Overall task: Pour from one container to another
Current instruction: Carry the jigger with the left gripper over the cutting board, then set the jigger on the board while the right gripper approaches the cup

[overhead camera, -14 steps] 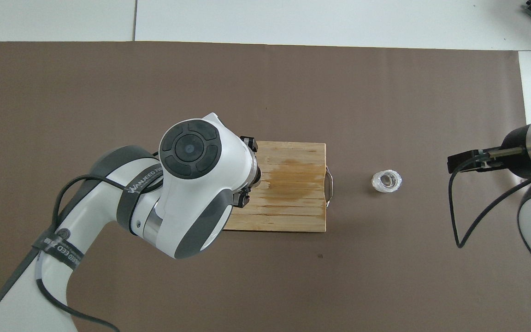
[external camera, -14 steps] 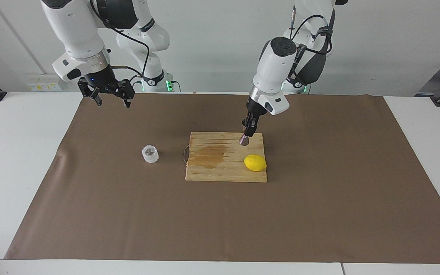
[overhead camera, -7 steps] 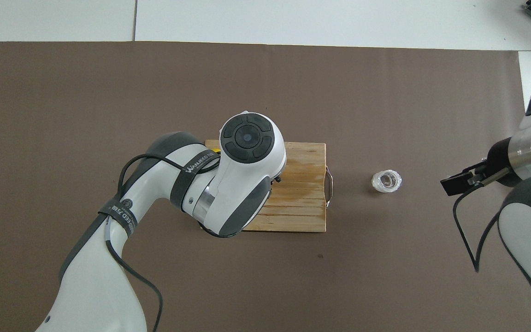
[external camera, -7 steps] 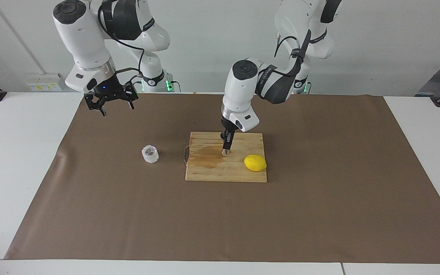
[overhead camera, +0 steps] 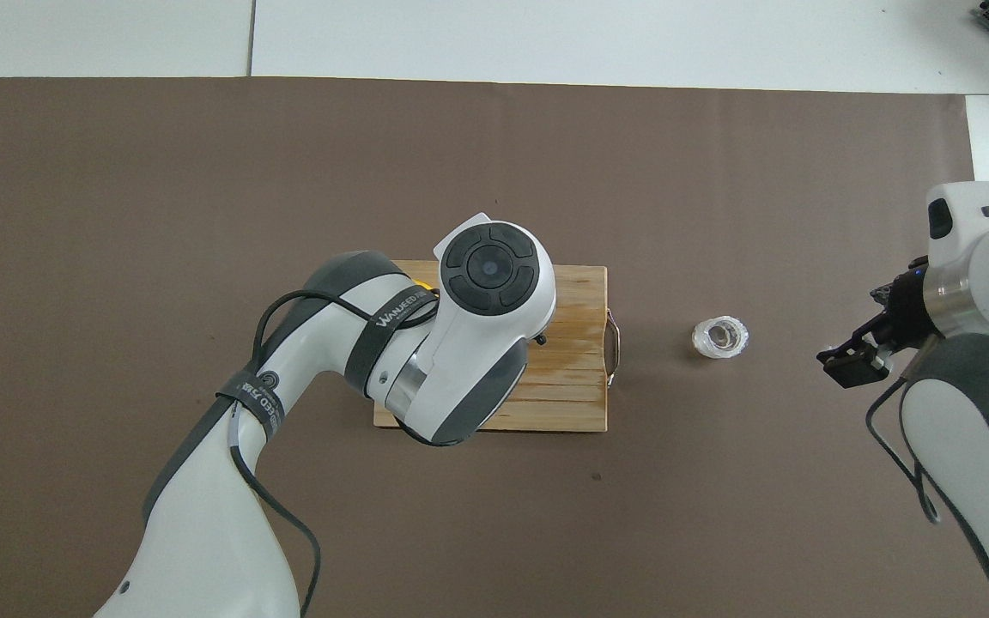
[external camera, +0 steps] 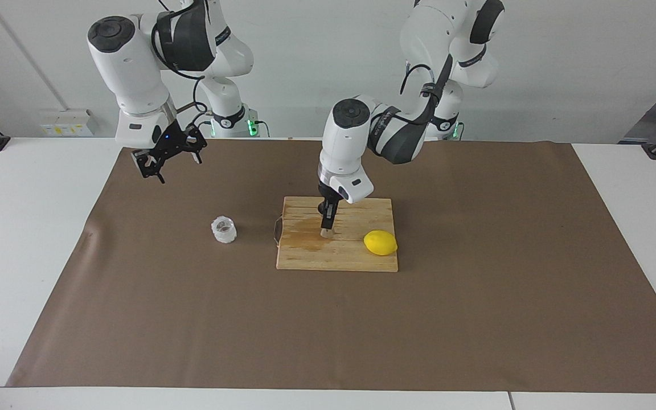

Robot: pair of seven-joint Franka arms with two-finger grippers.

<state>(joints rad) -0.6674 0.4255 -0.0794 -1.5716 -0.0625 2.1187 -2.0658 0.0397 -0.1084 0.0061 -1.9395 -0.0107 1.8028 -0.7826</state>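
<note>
The clear faceted glass cup [external camera: 224,229] [overhead camera: 720,337] stands upright on the brown mat, beside the handle end of the wooden cutting board [external camera: 345,259] [overhead camera: 576,386]. My left gripper [external camera: 326,224] points straight down over the middle of the board, shut on the small silvery jigger [external camera: 326,232]. Only the jigger's lower end shows under the fingers, at or just above the wood. In the overhead view the left wrist hides the jigger. My right gripper [external camera: 169,162] [overhead camera: 855,365] hangs open and empty in the air over the mat, toward the right arm's end of the table from the cup.
A yellow lemon [external camera: 380,243] lies on the board at the corner toward the left arm's end. A darker wet stain [external camera: 308,234] marks the board near the jigger. A thin wire handle [external camera: 276,230] sticks out of the board toward the cup.
The left gripper carried the jigger from the lemon's side of the board to the board's middle and lowered it. The right gripper turned and drifted a little lower, toward the cup.
</note>
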